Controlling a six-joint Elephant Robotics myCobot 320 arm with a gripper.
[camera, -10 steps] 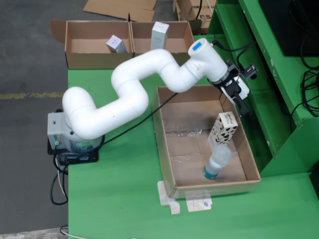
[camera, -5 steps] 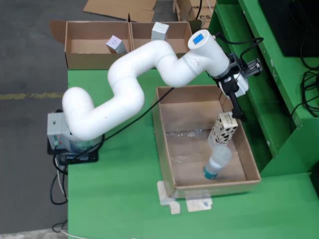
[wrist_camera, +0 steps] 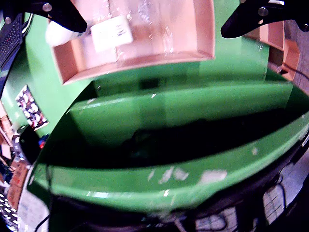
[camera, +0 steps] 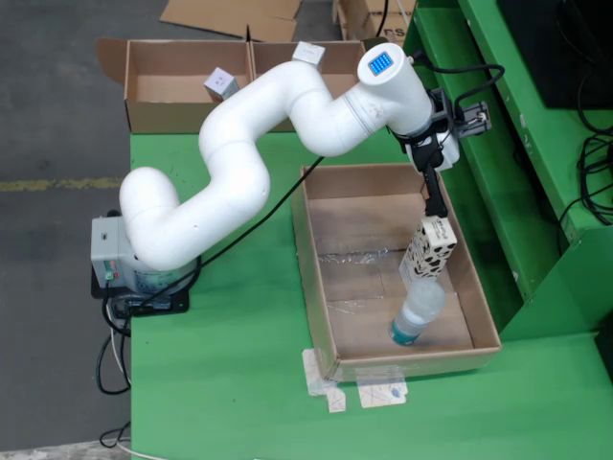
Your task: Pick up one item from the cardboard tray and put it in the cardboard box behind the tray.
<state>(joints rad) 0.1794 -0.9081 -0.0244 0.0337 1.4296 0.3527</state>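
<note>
A carton and a bottle wait in the tray (camera: 316, 287) at lower right of the fixed view: a spotted carton (camera: 428, 247) stands upright, touching the bottle (camera: 417, 312) below it. The gripper (camera: 434, 196) hangs just above the carton's top, probably lining up for a grasp. Its fingers (wrist_camera: 63, 12) are spread wide in the riding view, holding nothing. The box (camera: 168, 88) sits upper left.

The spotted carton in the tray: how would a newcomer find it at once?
Start at the big open cardboard tray on the green table. Along its right wall in the fixed view stands a tall white carton with dark spots, leaning over a clear plastic bottle. Only it is patterned.
</note>
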